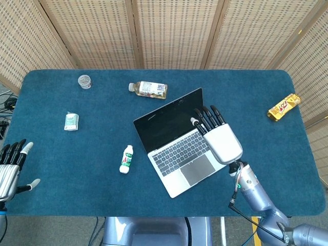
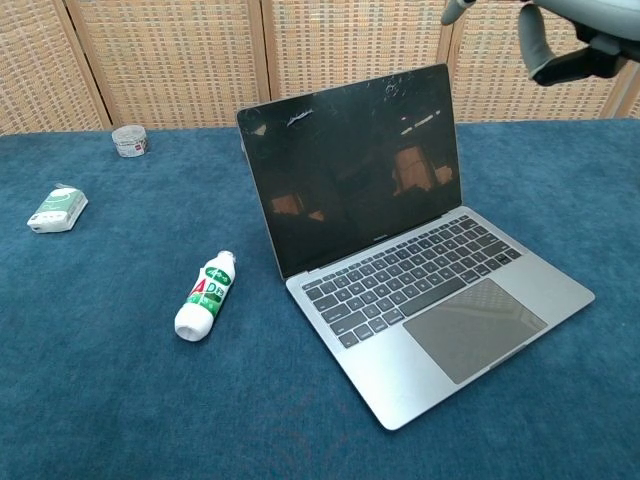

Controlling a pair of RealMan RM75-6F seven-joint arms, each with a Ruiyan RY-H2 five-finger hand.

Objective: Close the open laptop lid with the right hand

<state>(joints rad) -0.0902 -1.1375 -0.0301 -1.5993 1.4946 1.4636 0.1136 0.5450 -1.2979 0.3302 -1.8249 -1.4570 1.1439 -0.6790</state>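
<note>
The laptop (image 1: 180, 141) is sitting open near the middle of the blue table (image 1: 51, 164), turned at an angle, its dark lid (image 2: 350, 165) standing close to upright behind the keyboard. Judged from its look, the lid is a thin, rigid panel turning on a stiff hinge; the glass face is probably fragile and slick, so the sensible contact is the top edge or the outer back, pushed gently forward and down, never the screen itself. The right hand (image 1: 218, 134) is hovering above the right part of the keyboard deck, fingers (image 1: 207, 116) extended, slightly apart and holding nothing, their tips pointing toward the lid's right upper edge without clearly touching it. In the chest view only part of the hand is showing, above and to the right of the lid.
</note>
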